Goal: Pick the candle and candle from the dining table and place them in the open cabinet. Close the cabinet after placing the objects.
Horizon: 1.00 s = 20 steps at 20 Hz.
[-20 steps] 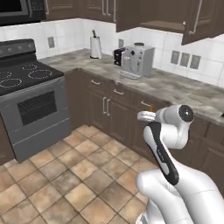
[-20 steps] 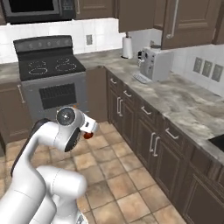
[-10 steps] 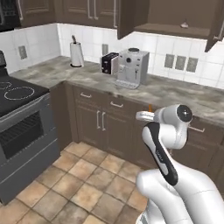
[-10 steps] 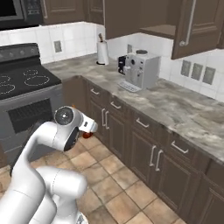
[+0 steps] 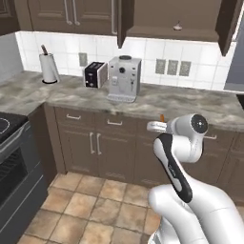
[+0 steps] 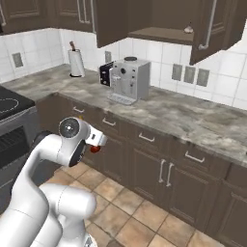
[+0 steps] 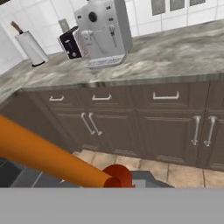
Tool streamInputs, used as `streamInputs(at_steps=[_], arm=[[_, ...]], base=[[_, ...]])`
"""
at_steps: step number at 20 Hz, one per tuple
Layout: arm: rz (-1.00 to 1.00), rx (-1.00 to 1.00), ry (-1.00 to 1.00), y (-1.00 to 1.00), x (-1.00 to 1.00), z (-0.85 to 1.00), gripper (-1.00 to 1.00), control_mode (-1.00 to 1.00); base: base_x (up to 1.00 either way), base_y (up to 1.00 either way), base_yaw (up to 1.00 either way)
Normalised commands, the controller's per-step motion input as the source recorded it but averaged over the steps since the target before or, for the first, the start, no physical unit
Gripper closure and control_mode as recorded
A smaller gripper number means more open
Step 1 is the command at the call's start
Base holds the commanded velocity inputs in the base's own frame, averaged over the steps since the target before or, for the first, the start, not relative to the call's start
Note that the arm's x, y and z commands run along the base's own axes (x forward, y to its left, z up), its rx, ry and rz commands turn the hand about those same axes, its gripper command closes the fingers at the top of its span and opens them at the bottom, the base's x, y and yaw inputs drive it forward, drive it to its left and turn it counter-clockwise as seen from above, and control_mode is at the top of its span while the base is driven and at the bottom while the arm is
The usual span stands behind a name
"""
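So here we've got the gripper (image 6: 98,143) clamped tight on the orange candle (image 7: 48,156), pinching it down at its little red holder (image 7: 117,176). In the hand view the taper runs from right by our fingers off toward the left edge of the picture, lying slanted across the view rather than straight ahead. In the left base view just the orange tip (image 5: 162,117) pokes up over the wrist, and in the right base view the red holder shows as a small blob just under the fingers.

Out past the fingers and below their line of sight is a run of dark brown base cabinets (image 7: 144,127) with silver handles, and a grey marbled counter (image 7: 183,54) on top. On that counter, ahead and to the left of the fingers, sit a silver coffee machine (image 7: 103,30), a black toaster (image 7: 71,43) just beside it, and a paper towel roll (image 7: 30,46) further left.

Well above the fingers hangs the open cabinet (image 6: 164,34), doors swung out. There's a small pale thing on its shelf (image 6: 188,30), too tiny for us to say what it is.
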Motion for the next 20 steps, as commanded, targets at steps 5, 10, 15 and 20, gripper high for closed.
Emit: streamInputs(at_steps=[5,10,15,20], arm=[[0.0,0.0,0.0,0.0,0.0,0.0,1.0,1.0],[0.0,0.0,0.0,0.0,0.0,0.0,1.0,1.0],[0.0,0.0,0.0,0.0,0.0,0.0,1.0,1.0],[0.0,0.0,0.0,0.0,0.0,0.0,1.0,1.0]], base=[[-0.01,0.42,-0.44],[0.21,0.31,-0.2],[0.45,0.26,-0.08],[0.56,0.2,-0.05]])
